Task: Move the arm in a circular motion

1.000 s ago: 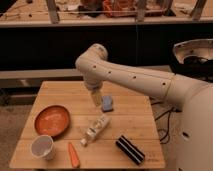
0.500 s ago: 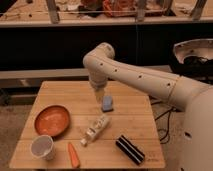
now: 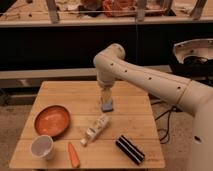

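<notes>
Over the last second the arm [image 3: 150,80] has swung rightward above the bench [image 3: 135,117], so the gripper [image 3: 106,95], open or closed I cannot tell, now hangs high above the table, in line with a small blue block [image 3: 107,106], suggesting the circular sweep is under way.

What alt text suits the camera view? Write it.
A white robot arm reaches from the right over a wooden table, its gripper pointing down at a blue object. In front: orange bowl, white cup, carrot, white bottle, black block.
</notes>
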Controlling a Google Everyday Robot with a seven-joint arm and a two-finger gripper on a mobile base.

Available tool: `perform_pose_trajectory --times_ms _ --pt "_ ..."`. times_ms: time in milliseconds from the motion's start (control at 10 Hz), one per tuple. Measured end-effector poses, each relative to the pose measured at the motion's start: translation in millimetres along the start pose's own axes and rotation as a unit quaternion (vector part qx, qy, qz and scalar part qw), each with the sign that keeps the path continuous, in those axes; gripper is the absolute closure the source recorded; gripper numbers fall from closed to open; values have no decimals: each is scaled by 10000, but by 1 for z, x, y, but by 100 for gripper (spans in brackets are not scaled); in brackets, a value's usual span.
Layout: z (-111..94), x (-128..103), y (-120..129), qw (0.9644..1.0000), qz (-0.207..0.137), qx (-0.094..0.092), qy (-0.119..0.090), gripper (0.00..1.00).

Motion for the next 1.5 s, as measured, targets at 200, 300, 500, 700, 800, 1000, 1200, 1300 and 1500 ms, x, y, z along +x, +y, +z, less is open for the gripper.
perform_pose_trajectory --times_ms 200,300,500,700,800,1000,1200,1300,1500 --pt "-1 2 5 9998 163 -13 -84 20" --pt "-1 5 6 9995 289 6 -108 20" --pt "-2 5 12 9990 407 -21 -194 20" --pt "-5 16 23 9979 604 -15 -237 20" --pt "-5 13 23 9975 647 -30 -280 20" --pt "-4 14 23 9971 697 -50 -313 20" --pt "-5 21 28 9960 816 -53 -348 20" --pt "-3 28 31 9942 1002 -64 -383 20" --pt "-3 31 38 9931 1089 -126 -422 20"
